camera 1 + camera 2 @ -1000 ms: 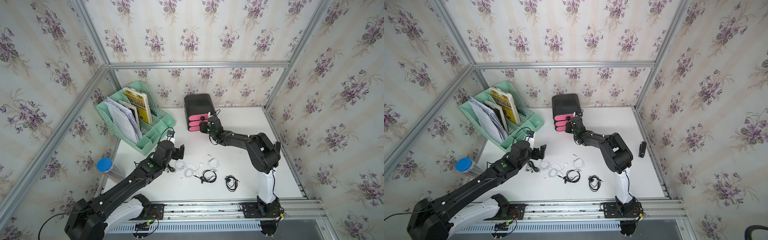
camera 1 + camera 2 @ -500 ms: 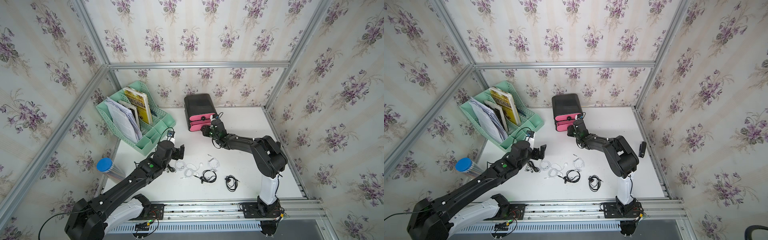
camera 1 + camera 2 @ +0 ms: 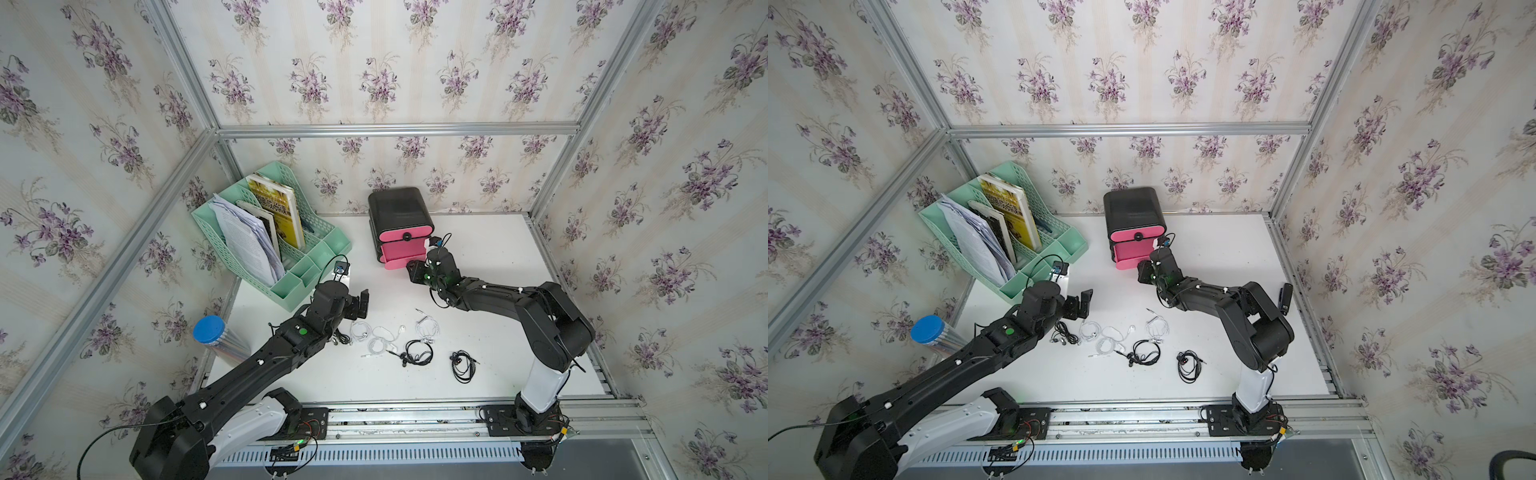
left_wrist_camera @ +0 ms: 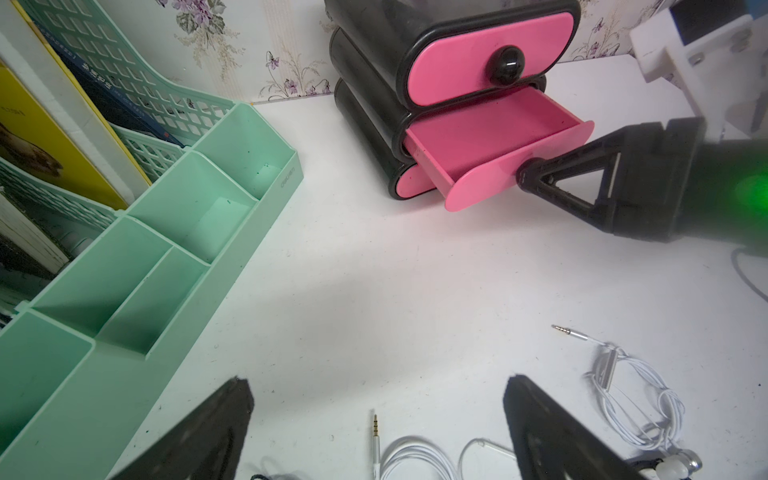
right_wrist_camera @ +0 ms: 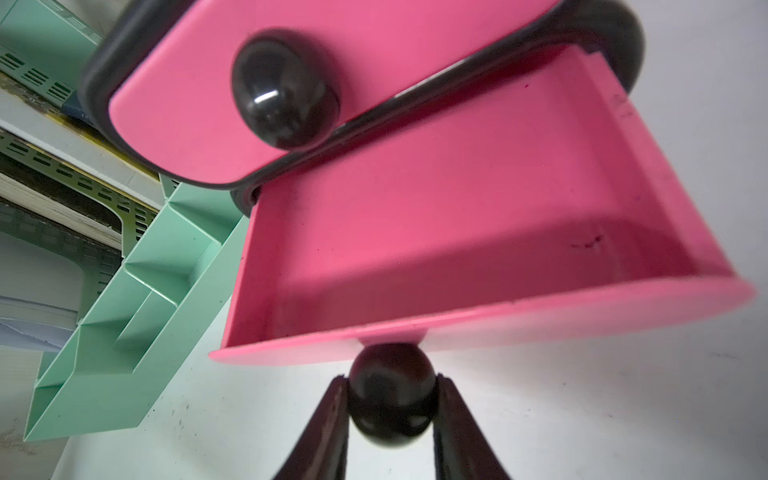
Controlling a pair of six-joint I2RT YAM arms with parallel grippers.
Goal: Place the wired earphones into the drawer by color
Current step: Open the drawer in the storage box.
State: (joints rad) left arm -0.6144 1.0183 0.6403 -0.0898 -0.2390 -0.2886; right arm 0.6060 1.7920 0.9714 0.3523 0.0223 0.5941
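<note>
Stretching between flower-papered walls, the white bench (image 3: 498,257) carried everything. At its far left corner stood a mint-green file rack (image 3: 324,249) holding books and loose papers. Beside it, near the middle of the far edge, sat a black cabinet (image 3: 397,208) with three pink-fronted drawers stacked one above another. The top and bottom ones were shut. The middle drawer (image 4: 478,137) stood slid out toward the arms, its pink inside showing in both wrist views.

The right gripper (image 5: 390,382) was clenched on the round black knob (image 5: 392,415) at the front of that drawer, with one finger on each side of the ball and both touching it. The left gripper (image 4: 378,384) hung released, jaws spread wide, above the bench near the left end of the cables; no contact with them could be seen.

The earphones (image 3: 384,336) lay on the bench in a loose row between the two arms, well apart from the drawer. White bundles (image 3: 428,326) filled the middle of the row. Black bundles (image 3: 463,365) lay nearer the front edge and toward the right, and one more black coil (image 3: 1065,334) sat at the left end, close beside the left arm. In the left wrist view, a gold-tipped plug (image 4: 375,422) on a white cable lay on the bench between the two open fingers, touching neither.
</note>
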